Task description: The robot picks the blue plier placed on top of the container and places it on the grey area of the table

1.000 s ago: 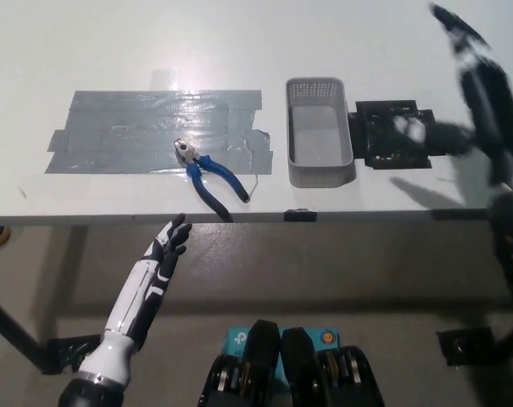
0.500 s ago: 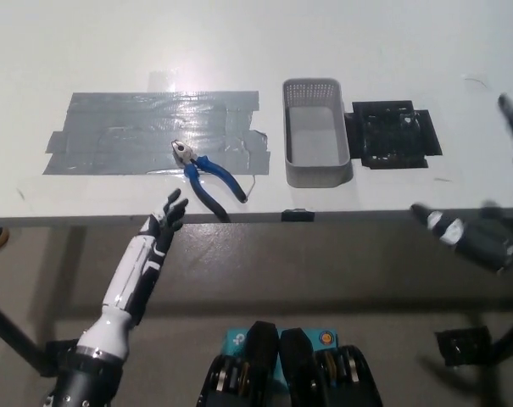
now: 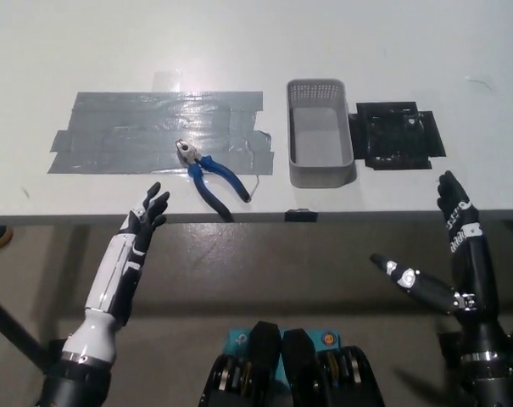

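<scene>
Both hands released, off the table
Left hand (image 3: 146, 219) and right hand (image 3: 454, 212) hover near the table (image 3: 239, 51) edge, fingers spread (blue plier (image 3: 209, 175) rests on the grey area (image 3: 137, 136)).

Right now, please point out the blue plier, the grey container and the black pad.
blue plier (image 3: 215, 174): head view, on the blue handles.
grey container (image 3: 320, 176): head view, on its near wall.
black pad (image 3: 398, 136): head view, on its middle.
</scene>
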`<action>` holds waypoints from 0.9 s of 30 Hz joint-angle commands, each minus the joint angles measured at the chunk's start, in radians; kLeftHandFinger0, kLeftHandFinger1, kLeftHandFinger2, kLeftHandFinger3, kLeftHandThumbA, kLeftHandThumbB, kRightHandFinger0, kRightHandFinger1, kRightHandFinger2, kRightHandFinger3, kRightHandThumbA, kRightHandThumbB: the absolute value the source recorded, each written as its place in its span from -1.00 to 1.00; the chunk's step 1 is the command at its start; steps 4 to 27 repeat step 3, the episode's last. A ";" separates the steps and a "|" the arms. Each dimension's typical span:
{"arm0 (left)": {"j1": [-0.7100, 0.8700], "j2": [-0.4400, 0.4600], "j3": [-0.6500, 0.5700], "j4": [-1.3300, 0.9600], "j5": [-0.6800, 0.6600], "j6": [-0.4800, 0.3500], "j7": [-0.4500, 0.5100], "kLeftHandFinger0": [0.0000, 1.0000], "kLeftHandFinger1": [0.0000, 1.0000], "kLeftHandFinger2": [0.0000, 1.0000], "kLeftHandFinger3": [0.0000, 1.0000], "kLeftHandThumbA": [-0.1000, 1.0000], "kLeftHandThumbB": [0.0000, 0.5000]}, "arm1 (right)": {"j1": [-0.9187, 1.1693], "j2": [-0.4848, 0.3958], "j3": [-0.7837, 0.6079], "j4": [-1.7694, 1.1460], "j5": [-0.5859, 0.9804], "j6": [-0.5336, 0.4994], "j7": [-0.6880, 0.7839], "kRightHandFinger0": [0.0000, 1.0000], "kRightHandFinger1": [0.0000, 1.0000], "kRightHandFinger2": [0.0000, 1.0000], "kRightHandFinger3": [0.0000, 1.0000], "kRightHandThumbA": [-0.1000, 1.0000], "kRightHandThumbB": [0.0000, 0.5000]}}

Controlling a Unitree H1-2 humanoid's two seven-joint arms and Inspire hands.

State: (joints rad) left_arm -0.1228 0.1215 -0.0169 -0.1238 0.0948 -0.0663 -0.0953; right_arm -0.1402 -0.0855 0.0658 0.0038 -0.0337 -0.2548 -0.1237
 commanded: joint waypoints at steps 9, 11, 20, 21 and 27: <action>0.020 0.006 0.012 -0.044 -0.006 0.005 0.010 1.00 1.00 1.00 1.00 1.00 -1.00 | 0.029 0.010 0.004 -0.026 0.059 -0.027 0.062 1.00 1.00 1.00 1.00 1.00 -0.14; 0.020 0.006 0.012 -0.044 -0.006 0.005 0.010 1.00 1.00 1.00 1.00 1.00 -1.00 | 0.029 0.010 0.004 -0.026 0.059 -0.027 0.062 1.00 1.00 1.00 1.00 1.00 -0.14; 0.020 0.006 0.012 -0.044 -0.006 0.005 0.010 1.00 1.00 1.00 1.00 1.00 -1.00 | 0.029 0.010 0.004 -0.026 0.059 -0.027 0.062 1.00 1.00 1.00 1.00 1.00 -0.14; 0.020 0.006 0.012 -0.044 -0.006 0.005 0.010 1.00 1.00 1.00 1.00 1.00 -1.00 | 0.029 0.010 0.004 -0.026 0.059 -0.027 0.062 1.00 1.00 1.00 1.00 1.00 -0.14; 0.020 0.006 0.012 -0.044 -0.006 0.005 0.010 1.00 1.00 1.00 1.00 1.00 -1.00 | 0.029 0.010 0.004 -0.026 0.059 -0.027 0.062 1.00 1.00 1.00 1.00 1.00 -0.14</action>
